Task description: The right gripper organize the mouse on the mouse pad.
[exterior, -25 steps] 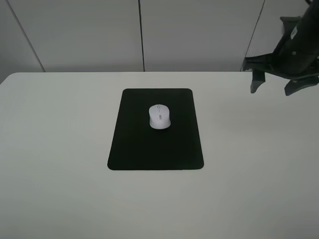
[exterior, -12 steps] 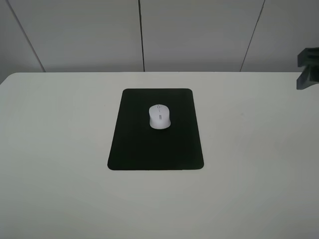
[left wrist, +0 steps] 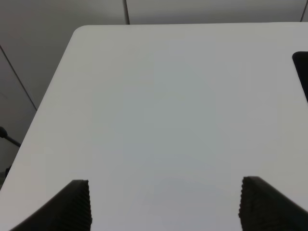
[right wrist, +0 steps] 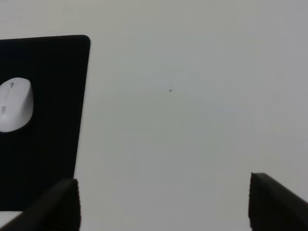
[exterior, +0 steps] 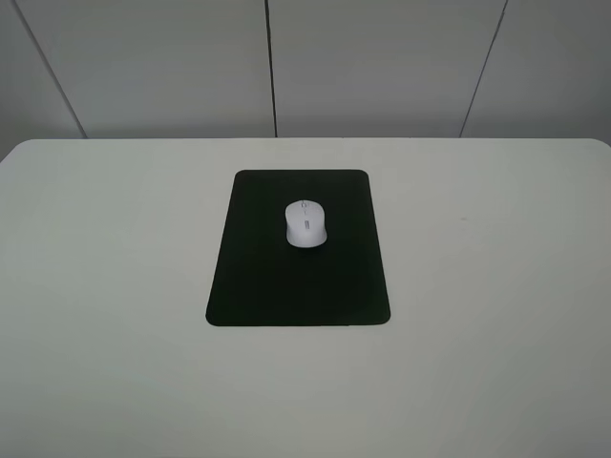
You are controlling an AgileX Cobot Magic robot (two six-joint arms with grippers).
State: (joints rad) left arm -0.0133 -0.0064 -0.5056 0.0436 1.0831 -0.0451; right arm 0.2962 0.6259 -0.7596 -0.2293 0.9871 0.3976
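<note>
Right gripper [right wrist: 163,204] first: its two fingers [right wrist: 62,204] are spread wide, nothing between them, nothing touched, only bare table [right wrist: 192,120] showing in the gap. The left gripper [left wrist: 166,204] matches it, fingers [left wrist: 74,207] splayed just as wide and empty over the white top (neither arm shows in the high view at all).

The surface is a plain white table [exterior: 496,286] with rounded corners, and behind it stand grey wall panels [exterior: 382,67] split by thin dark seams. There's one tiny dark speck [right wrist: 170,90] on the tabletop in the right wrist view.

Now the mouse [exterior: 305,224]: it sits on the pad [exterior: 298,277], in the upper half, slightly toward 12 o'clock from the pad's centre in the high view, scroll wheel pointing to 12. All four pad edges lie clear of it. The pad itself lies mid-table, long side running 12 to 6.

In the right wrist view the mouse [right wrist: 15,104] rests on the pad [right wrist: 43,144] at about 10 o'clock from the spread fingers, well apart from them. The left wrist view catches only a sliver of pad [left wrist: 302,72], at about 2 o'clock.
</note>
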